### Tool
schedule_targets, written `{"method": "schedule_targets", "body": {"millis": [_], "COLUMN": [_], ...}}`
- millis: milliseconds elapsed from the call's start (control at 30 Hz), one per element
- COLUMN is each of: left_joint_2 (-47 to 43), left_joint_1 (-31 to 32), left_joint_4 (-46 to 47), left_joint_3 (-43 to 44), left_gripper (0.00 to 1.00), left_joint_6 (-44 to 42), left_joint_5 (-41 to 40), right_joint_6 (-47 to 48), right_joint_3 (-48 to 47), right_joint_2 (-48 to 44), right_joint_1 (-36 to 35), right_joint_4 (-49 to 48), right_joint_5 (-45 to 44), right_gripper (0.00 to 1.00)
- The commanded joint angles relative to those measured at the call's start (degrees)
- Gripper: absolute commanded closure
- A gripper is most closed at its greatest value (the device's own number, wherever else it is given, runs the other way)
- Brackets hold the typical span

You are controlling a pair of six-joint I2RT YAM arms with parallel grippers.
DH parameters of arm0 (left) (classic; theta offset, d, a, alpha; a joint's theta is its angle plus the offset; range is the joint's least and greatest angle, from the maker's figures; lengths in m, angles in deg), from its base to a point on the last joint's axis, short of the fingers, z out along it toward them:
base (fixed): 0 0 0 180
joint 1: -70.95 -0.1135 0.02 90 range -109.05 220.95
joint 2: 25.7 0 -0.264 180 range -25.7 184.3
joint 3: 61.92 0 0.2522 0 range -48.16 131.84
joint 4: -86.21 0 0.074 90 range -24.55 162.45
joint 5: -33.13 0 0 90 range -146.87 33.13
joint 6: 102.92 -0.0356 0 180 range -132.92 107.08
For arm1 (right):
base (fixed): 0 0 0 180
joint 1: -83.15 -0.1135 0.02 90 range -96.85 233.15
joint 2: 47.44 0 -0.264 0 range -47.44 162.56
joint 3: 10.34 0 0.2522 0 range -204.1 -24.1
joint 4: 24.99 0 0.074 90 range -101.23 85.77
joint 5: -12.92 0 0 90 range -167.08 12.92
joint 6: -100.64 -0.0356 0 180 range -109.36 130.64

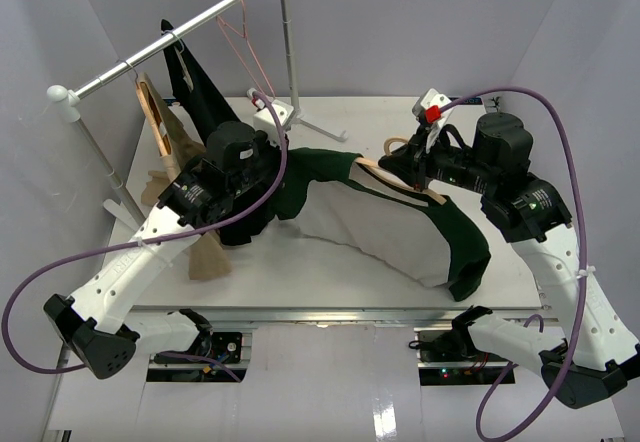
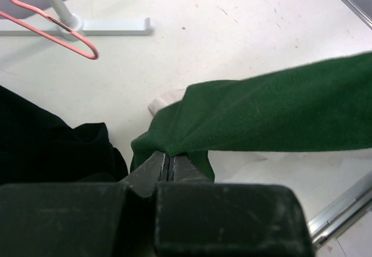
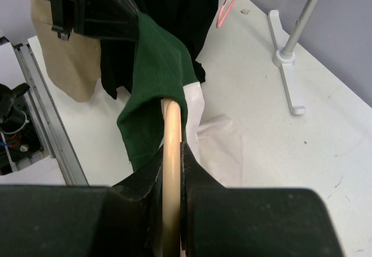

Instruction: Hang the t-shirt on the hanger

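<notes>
The dark green t-shirt (image 1: 330,167) with its cream-white panel (image 1: 370,232) is stretched across the middle of the table between my two grippers. My left gripper (image 1: 283,182) is shut on a green edge of the t-shirt (image 2: 273,111); in the left wrist view the jaws (image 2: 168,157) pinch the fold of cloth tight. My right gripper (image 1: 402,165) is shut on one arm of the light wooden hanger (image 1: 385,175). In the right wrist view the hanger arm (image 3: 170,129) runs out from my jaws (image 3: 172,152), and its tip goes in under the green cloth (image 3: 157,71).
A clothes rack rail (image 1: 170,47) crosses the back left, with a pink wire hanger (image 1: 245,42), a black garment (image 1: 200,92) and a tan garment (image 1: 170,152) on it. The rack's white foot (image 1: 320,122) stands behind the shirt. The table's front edge (image 1: 340,312) is near.
</notes>
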Motion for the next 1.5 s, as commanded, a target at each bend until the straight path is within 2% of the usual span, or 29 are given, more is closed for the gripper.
{"method": "schedule_targets", "body": {"millis": [0,233,367,467,567,667,767,833,1033,1200,1467], "left_joint_2": [-0.48,1.76,3.30,4.51,6.11,6.16,5.02,4.70,4.93,5.93,7.23], "left_joint_1": [-0.27,-1.36,-1.91,-1.91,-1.91,-1.91,-1.91,-1.91,-1.91,-1.91,-1.85], "left_joint_4": [-1.58,-1.91,-2.83,-4.48,-7.51,-9.63,-9.33,-8.96,-9.04,-9.75,-14.36], "left_joint_3": [3.95,5.96,8.16,9.63,11.86,14.02,16.47,18.39,22.31,23.60,23.76], "left_gripper": [1.00,1.00,1.00,0.86,0.65,0.54,0.50,0.47,0.45,0.39,0.36], "left_joint_6": [-1.21,-0.42,0.62,0.72,-0.57,-3.93,-7.56,-9.19,-16.91,-21.57,-26.09], "left_joint_5": [-5.85,-5.84,-2.53,-0.72,0.56,3.31,7.21,10.24,29.56,32.47,39.54], "right_joint_6": [3.40,5.21,5.35,5.50,4.72,3.80,3.23,2.82,2.74,3.70,4.85], "right_joint_3": [-0.05,-0.60,-2.14,-1.89,-2.21,-3.94,-5.36,-6.45,-9.79,-13.47,-13.45], "right_joint_2": [-1.42,-0.89,0.68,0.72,0.72,1.69,2.93,4.04,6.36,9.24,10.37], "right_joint_1": [0.45,0.48,0.45,0.36,0.36,0.36,0.36,0.45,0.36,0.39,0.36], "right_joint_4": [1.93,3.65,4.47,4.11,2.27,1.68,0.88,0.51,-0.13,-0.03,-1.06], "right_joint_5": [0.05,5.79,7.41,7.49,7.52,7.26,7.37,7.16,11.16,17.04,23.26], "right_gripper": [0.92,0.92,0.92,0.92,0.92,0.92,0.92,0.92,0.92,0.92,0.92]}}
